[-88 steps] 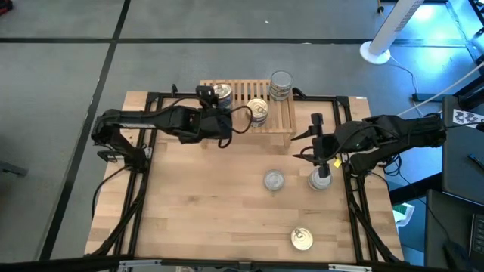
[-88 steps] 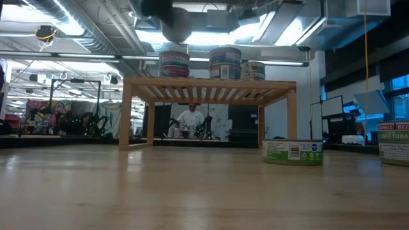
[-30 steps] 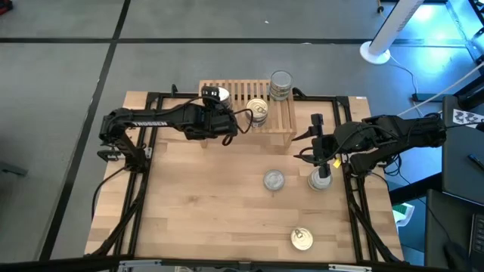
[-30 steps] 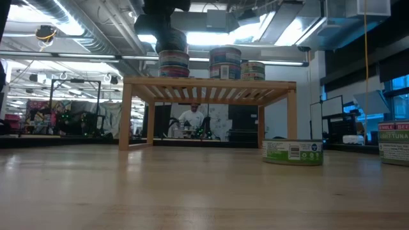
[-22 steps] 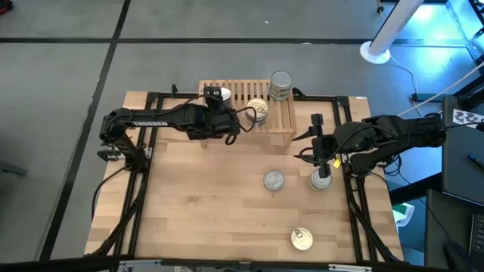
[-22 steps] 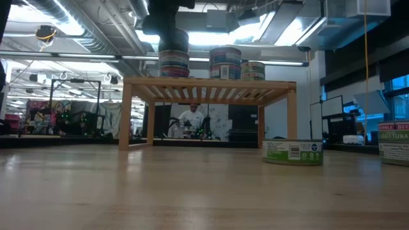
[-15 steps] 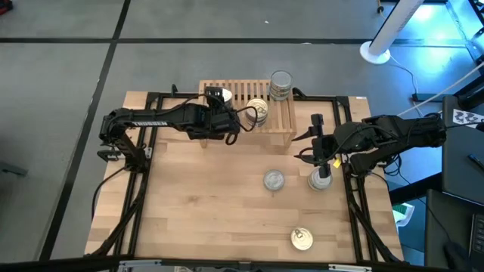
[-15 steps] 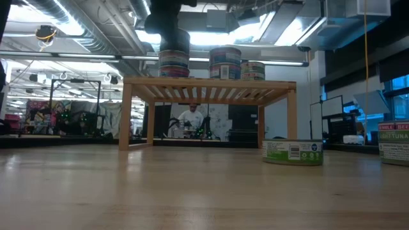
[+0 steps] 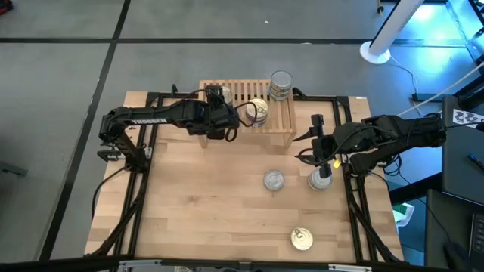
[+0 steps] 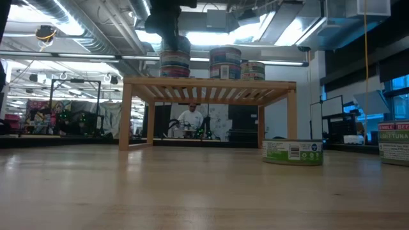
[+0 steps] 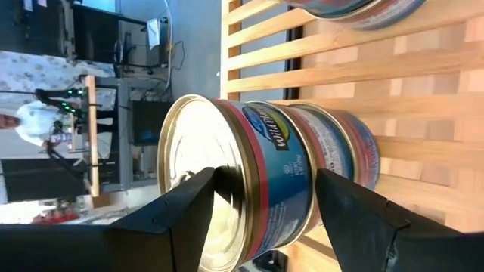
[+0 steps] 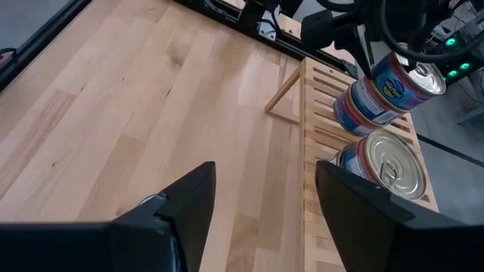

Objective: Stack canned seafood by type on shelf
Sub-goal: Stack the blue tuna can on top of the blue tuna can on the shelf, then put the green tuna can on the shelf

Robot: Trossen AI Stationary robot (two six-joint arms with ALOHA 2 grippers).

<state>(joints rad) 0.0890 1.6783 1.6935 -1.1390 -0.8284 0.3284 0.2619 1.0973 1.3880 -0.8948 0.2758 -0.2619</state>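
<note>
table [image 9: 204, 211] | shelf [image 9: 240, 94] far centre, three can stacks on it: left stack [image 9: 215, 94], middle [image 9: 258, 111], right [image 9: 280, 85] | three loose cans [image 9: 273, 180] on the tabletop | left gripper [image 9: 217, 98] fingers apart around the left stack's top can [image 11: 249, 177] | right gripper [image 9: 317, 148] fingers apart over bare table

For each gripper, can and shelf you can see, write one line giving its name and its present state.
Left gripper: open, fingers either side of the top can.
Red-banded stack: two cans, upright on shelf.
Shelf: upright, holding three can stacks.
Right gripper: open, empty.
Green-label can: upright on table.
Gold-lid can: alone, table's near edge.
</note>
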